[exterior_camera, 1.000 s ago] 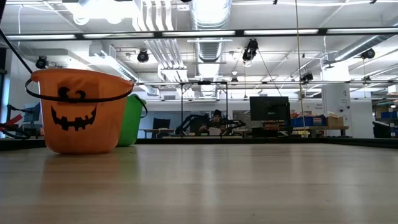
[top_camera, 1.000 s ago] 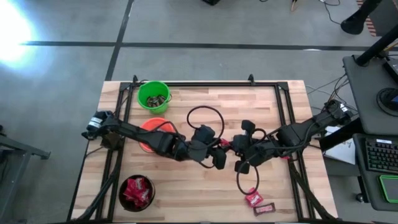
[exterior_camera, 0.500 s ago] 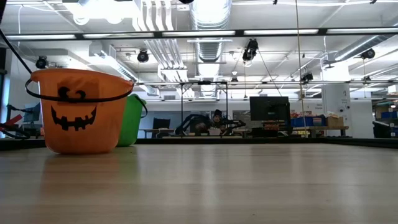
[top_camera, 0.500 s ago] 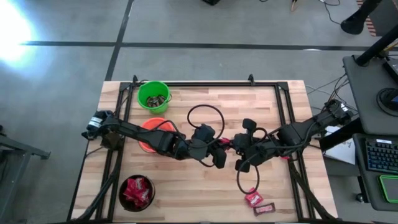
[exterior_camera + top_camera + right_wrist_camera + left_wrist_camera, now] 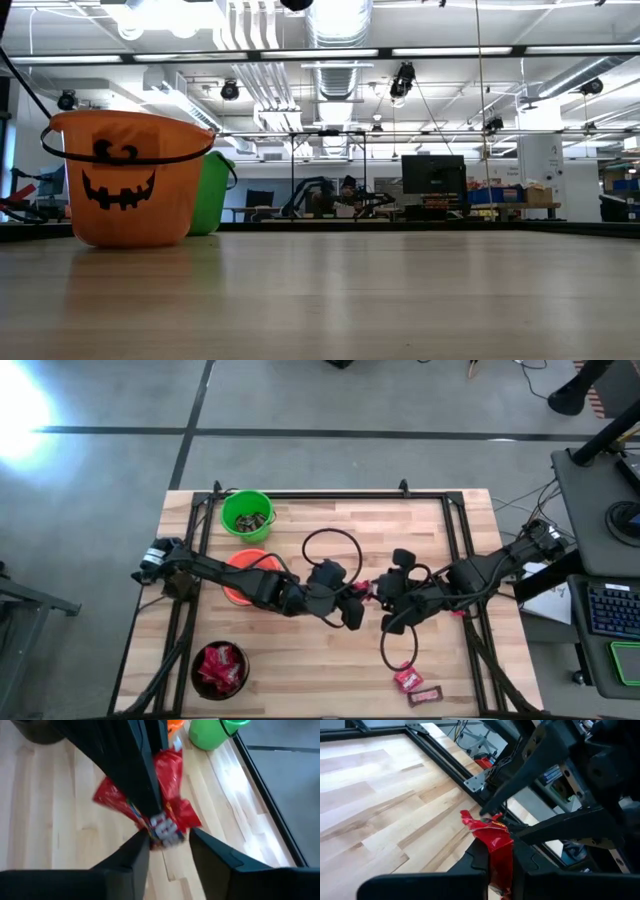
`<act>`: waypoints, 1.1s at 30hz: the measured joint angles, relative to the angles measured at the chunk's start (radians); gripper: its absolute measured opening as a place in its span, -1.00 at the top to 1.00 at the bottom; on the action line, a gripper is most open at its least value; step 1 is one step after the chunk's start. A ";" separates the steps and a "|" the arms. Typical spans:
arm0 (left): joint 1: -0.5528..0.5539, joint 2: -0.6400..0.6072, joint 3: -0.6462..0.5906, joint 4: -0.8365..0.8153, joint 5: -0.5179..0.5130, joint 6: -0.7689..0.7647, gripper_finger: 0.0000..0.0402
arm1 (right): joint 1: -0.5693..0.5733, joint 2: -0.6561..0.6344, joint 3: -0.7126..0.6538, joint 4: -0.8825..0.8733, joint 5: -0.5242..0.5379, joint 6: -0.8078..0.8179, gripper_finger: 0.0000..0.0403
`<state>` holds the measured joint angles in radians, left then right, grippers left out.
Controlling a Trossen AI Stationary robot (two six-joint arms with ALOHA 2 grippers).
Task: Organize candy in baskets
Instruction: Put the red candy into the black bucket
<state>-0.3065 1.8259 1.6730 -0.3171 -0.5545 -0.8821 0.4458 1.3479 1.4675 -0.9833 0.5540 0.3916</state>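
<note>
Handover in mid-air over the middle of the pale wooden table: the left gripper has its two dark fingers shut tight on a glossy red wrapped candy, while the right gripper, nose to nose with it, has its fingers parted around the other end of that same wrapper.

From where I stand, the risk is a snag. If the right fingers catch the crinkled foil as they back off, they could tug the sweet out of the left's pinch and drop it between the two grippers.

The round orange plastic bucket sits just behind the left gripper, under that arm, so a wide swing might knock it. The bright green bucket lies farther behind, the black bucket holding red sweets off to the side.
</note>
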 joint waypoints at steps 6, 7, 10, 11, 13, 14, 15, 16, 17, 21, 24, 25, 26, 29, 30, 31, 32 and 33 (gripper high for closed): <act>0.000 -0.002 0.000 -0.060 0.003 -0.027 0.99 | 0.000 -0.001 0.000 -0.047 0.004 0.000 0.08; 0.002 -0.002 0.000 -0.064 0.003 -0.032 0.99 | 0.000 -0.001 0.000 -0.058 0.004 0.002 0.04; 0.002 -0.010 0.000 -0.103 0.002 -0.050 0.99 | 0.000 -0.001 0.000 -0.104 0.003 0.020 -0.04; 0.002 -0.016 0.000 -0.125 0.002 -0.060 0.99 | 0.000 -0.001 0.000 -0.122 0.003 0.039 -0.06; 0.002 -0.034 0.000 -0.191 0.001 -0.092 0.99 | 0.000 -0.001 0.000 -0.173 -0.006 0.088 -0.08; 0.002 -0.047 0.000 -0.228 0.001 -0.113 0.99 | 0.000 -0.003 0.000 -0.201 -0.015 0.116 -0.08; 0.002 -0.063 0.000 -0.270 0.000 -0.136 0.99 | 0.000 -0.005 0.000 -0.231 -0.030 0.141 -0.09; 0.001 -0.081 0.000 -0.313 0.000 -0.159 0.99 | 0.000 -0.006 0.000 -0.261 -0.050 0.168 -0.09; -0.002 -0.100 0.000 -0.354 -0.002 -0.182 0.99 | 0.000 -0.009 0.000 -0.285 -0.068 0.194 -0.09; -0.039 -0.178 0.000 -0.524 0.000 -0.287 0.99 | 0.004 -0.015 0.000 -0.368 -0.115 0.280 -0.09; -0.088 -0.233 0.000 -0.661 0.029 -0.391 0.99 | 0.019 -0.018 -0.001 -0.414 -0.117 0.325 -0.09; -0.108 -0.249 0.000 -0.706 0.037 -0.438 0.99 | 0.025 -0.019 -0.001 -0.422 -0.117 0.335 -0.09; -0.130 -0.265 0.000 -0.748 0.042 -0.485 0.99 | 0.030 -0.019 -0.001 -0.430 -0.118 0.349 -0.09; -0.205 -0.295 0.000 -0.866 0.055 -0.637 0.99 | 0.046 -0.019 -0.001 -0.434 -0.118 0.368 -0.09; -0.232 -0.304 0.000 -0.898 0.058 -0.687 0.99 | 0.050 -0.019 -0.001 -0.434 -0.118 0.368 -0.09; -0.258 -0.310 0.000 -0.928 0.061 -0.736 0.99 | 0.053 -0.019 -0.001 -0.434 -0.119 0.368 -0.09; -0.284 -0.316 0.000 -0.955 0.065 -0.782 0.99 | 0.055 -0.019 -0.001 -0.434 -0.119 0.368 -0.09; -0.308 -0.320 0.000 -0.980 0.072 -0.825 0.99 | 0.055 -0.019 -0.001 -0.434 -0.119 0.368 -0.09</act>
<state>-0.6141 1.5062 1.6730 -1.2967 -0.4825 -1.7070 0.5003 1.3285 1.4670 -1.4171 0.4351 0.7600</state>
